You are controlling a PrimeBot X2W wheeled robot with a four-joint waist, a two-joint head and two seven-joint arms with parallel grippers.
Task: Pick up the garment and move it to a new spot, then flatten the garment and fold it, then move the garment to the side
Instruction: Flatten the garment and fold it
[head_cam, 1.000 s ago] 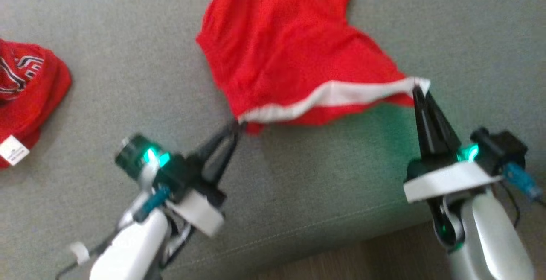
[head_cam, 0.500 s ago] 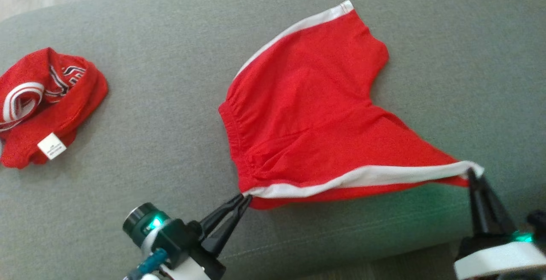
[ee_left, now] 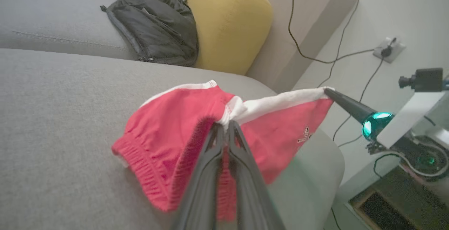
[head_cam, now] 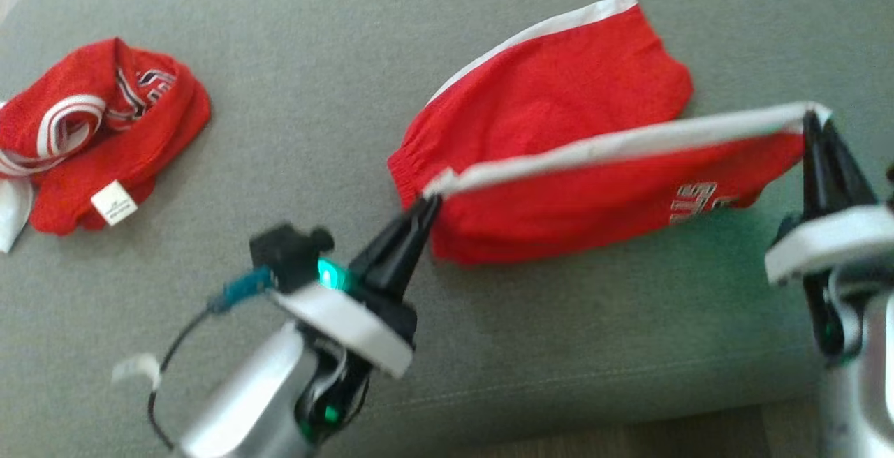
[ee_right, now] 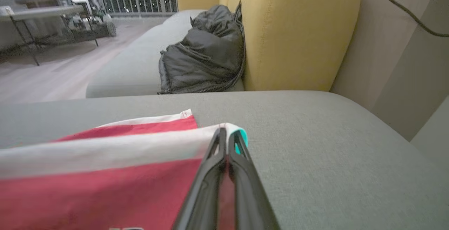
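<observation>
The fold seems in hand: the shorts [head_cam: 559, 95], resting on the sofa [head_cam: 279, 130], are lifted by one white edge [head_cam: 614, 144], clenched at its ends by the left gripper [head_cam: 429, 201] and right gripper [head_cam: 810, 119], and must next be laid evenly over the rest.

Bare grey cushion [head_cam: 300, 109] was open left of left fingers [head_cam: 401, 241]; crumpled red pile [head_cam: 105, 137] blocked far left. Black jacket [ee_right: 207, 58], yellow backrest [ee_right: 298, 30] stood well beyond right fingers [head_cam: 821, 158].
</observation>
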